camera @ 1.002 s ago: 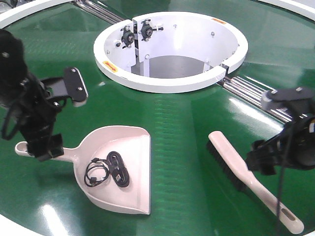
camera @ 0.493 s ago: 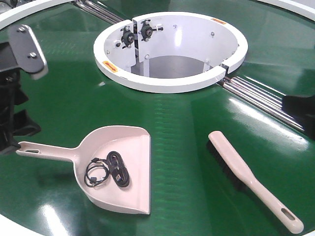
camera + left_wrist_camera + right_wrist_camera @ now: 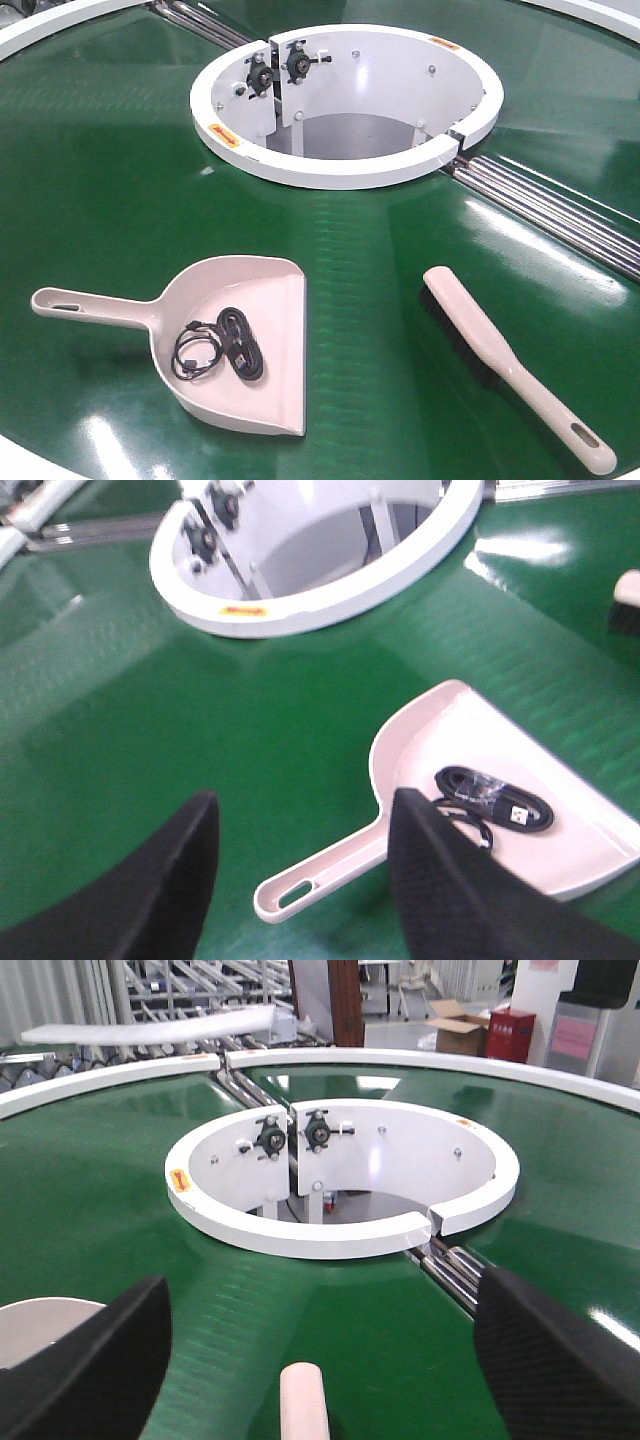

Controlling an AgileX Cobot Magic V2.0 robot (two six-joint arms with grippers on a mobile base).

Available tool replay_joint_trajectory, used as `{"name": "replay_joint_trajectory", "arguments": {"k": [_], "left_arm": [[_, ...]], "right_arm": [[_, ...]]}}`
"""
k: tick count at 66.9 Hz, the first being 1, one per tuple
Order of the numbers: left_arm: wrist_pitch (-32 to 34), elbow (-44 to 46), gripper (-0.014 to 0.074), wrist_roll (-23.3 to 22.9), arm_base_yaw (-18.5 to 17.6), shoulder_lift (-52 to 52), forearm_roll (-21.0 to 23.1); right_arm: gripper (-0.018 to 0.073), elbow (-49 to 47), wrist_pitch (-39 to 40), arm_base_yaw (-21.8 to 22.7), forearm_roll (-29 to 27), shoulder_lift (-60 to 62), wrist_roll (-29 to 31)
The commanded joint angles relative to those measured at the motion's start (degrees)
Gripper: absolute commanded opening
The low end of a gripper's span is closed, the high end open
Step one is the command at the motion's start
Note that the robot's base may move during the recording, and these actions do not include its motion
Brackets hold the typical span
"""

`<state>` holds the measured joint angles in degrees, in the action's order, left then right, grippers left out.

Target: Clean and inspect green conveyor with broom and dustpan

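On the green conveyor [image 3: 380, 300] the beige dustpan [image 3: 250, 345] lies flat, handle pointing left, with a coiled black cable [image 3: 220, 345] in its pan. The broom [image 3: 500, 355] rests to its right, bristles down. Neither gripper shows in the front view. In the left wrist view my left gripper [image 3: 303, 796] is open above the belt, and the dustpan [image 3: 500, 770] handle lies untouched below the gap. My right gripper [image 3: 322, 1280] is open, with the broom [image 3: 303, 1400] end low between its fingers and free of them.
A white ring-shaped housing [image 3: 345, 100] with bearing blocks inside rises from the belt's middle. Metal rollers [image 3: 540, 205] run from it toward the right. The belt's white rim [image 3: 30, 455] curves along the near left edge. Racks and boxes stand behind the conveyor.
Both arms have withdrawn out of the front view, the left one to the left and the right one to the right. Dustpan, cable and broom have stayed where they were.
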<state>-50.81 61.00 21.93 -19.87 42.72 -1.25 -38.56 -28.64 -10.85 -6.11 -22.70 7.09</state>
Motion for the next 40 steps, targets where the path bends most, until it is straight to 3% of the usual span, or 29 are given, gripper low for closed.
{"name": "replay_joint_trajectory", "arguments": {"k": [1, 11, 20, 32, 40], "left_arm": [[10.87, -6.9, 0.0354, -1.31, -0.44, -7.72, 0.59], [22.05, -23.7, 0.0354, -7.47, -0.44, -21.26, 0.32], [28.45, -35.56, 0.0354, -8.12, -0.44, -28.52, 0.38], [32.39, -43.42, 0.0354, -14.61, -0.44, -30.55, 0.38], [32.75, -44.97, 0.0354, -16.13, -0.44, -30.49, 0.38]], "right_arm": [[0.0592, 1.58, 5.48, 0.35, -0.05, 3.68, 0.91], [0.0592, 9.17, 6.48, 0.35, -0.33, 13.2, 2.26], [0.0592, 16.02, 8.73, 0.35, -0.11, 19.94, 2.82], [0.0592, 23.1, 10.01, 0.35, -0.85, 21.25, 2.22], [0.0592, 25.23, 10.19, 0.35, -1.96, 21.25, 2.05]]}}
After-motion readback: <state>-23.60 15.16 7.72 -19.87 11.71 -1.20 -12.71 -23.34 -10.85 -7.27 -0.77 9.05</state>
